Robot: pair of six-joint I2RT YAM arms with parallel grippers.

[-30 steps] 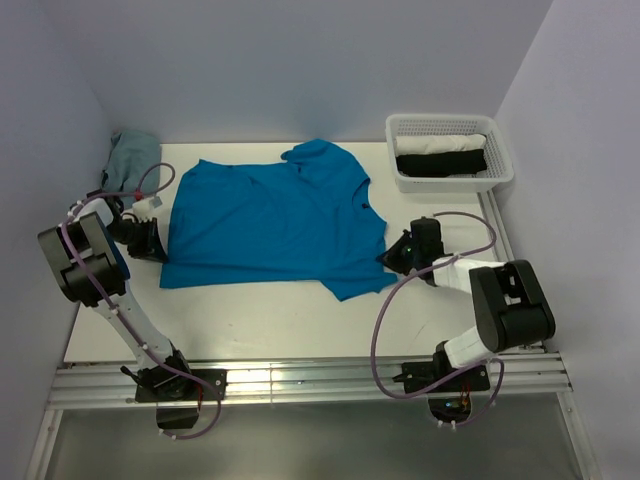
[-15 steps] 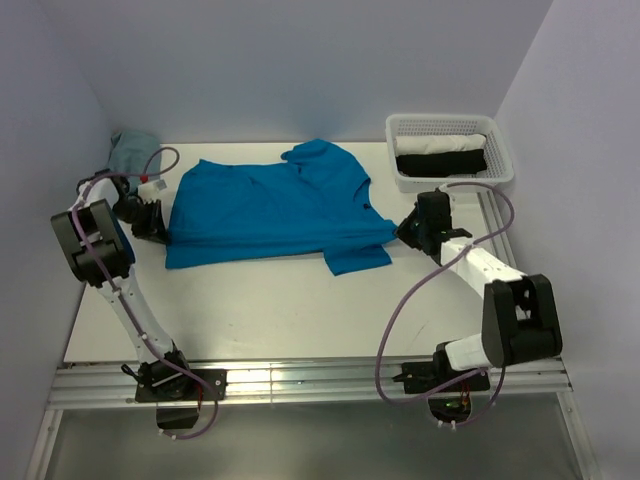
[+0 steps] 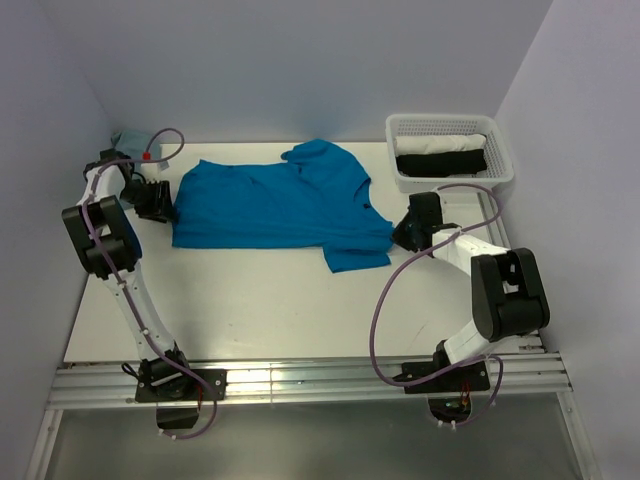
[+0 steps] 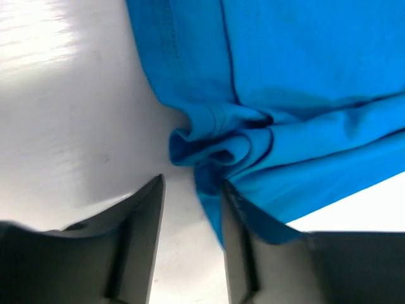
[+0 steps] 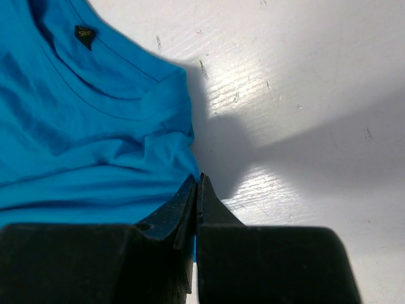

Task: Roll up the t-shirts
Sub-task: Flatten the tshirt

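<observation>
The bright blue t-shirt (image 3: pixel 275 205) lies spread flat across the middle of the white table, with one sleeve folded over at the back. My left gripper (image 3: pixel 160 200) is at its left edge. In the left wrist view this gripper (image 4: pixel 190 190) stands open, and the bunched hem of the t-shirt (image 4: pixel 285 76) lies just past the tips and against the right finger (image 4: pixel 237 228). My right gripper (image 3: pixel 405 232) is at the shirt's right edge near the collar. Its jaws (image 5: pixel 197 180) are shut, with a sliver of the blue t-shirt (image 5: pixel 76 126) pinched between them.
A white mesh basket (image 3: pixel 450 152) at the back right holds a rolled white garment and a rolled black one. A grey-blue cloth (image 3: pixel 125 145) lies crumpled in the back left corner. Walls close in the table on three sides.
Both grippers moved toward the back of the table and dragged the shirt with them. The left gripper went from shut to open and let go of the hem.
</observation>
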